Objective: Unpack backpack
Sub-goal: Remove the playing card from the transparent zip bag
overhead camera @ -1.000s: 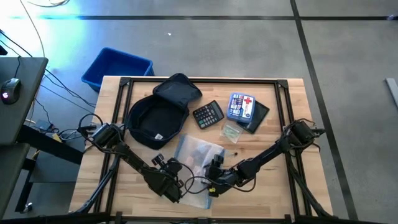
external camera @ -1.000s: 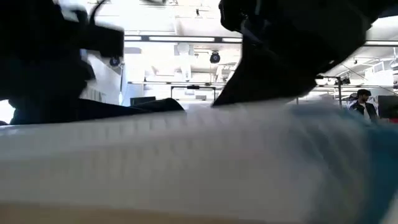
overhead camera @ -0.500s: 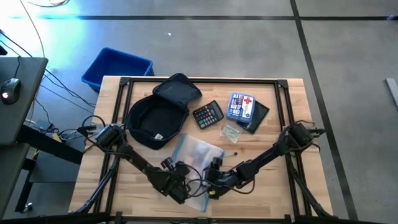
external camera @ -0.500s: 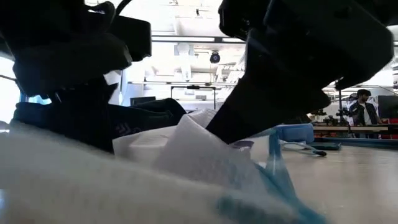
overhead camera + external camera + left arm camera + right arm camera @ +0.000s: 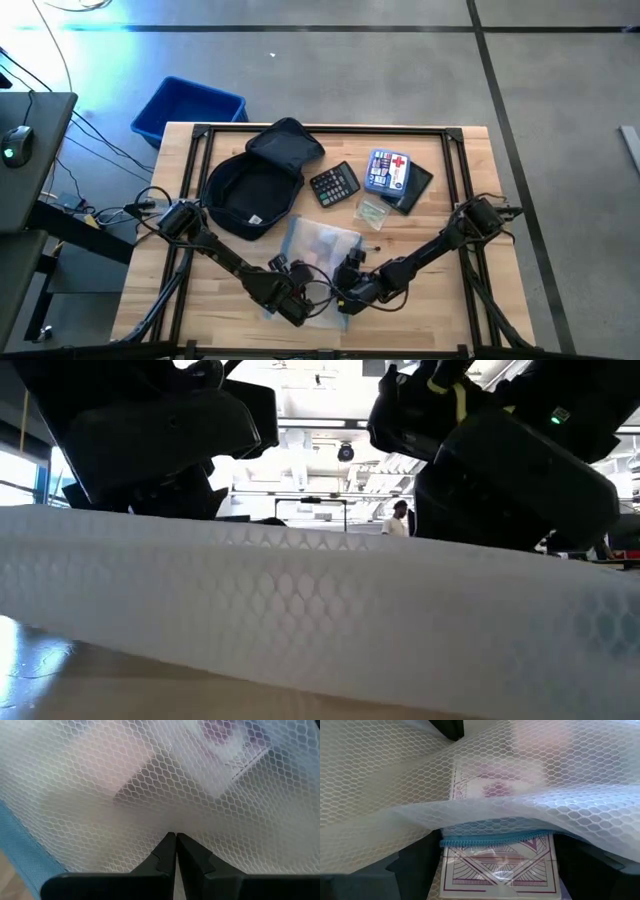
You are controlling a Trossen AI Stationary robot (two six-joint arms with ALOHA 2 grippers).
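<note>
- The backpack (image 5: 252,187) lies open at the far left part of the surface (image 5: 455,315), its flap thrown back toward the far edge, and I see only dark lining inside from the high view.
- Both of my hands are at the near edge, well apart from the backpack, and they work on a white mesh pouch (image 5: 315,262) that lies between the backpack and the near edge.
- My left hand (image 5: 300,305) has its two fingers pressed together, with the mesh directly behind the tips in its wrist view; I judge that it pinches the near part of the pouch, but I cannot see any fabric between the tips.
- My right hand (image 5: 347,297) stands wide open, and the mouth of the pouch with its blue zip edge (image 5: 497,838) lies between the fingers.
- Under that edge a flat card box (image 5: 500,870) with a purple pattern points out of the pouch toward the right hand.
- This is the relation that matters: the box lies with its long axis in line with the right hand, directly in front of it, so the right hand is the one to take it while the left holds the pouch back.
- The backpack lies away from both hands, toward the far left, and the left arm is nearer to it.
- A calculator (image 5: 334,183) and a first-aid kit (image 5: 388,171) lie already out beside the backpack.
</note>
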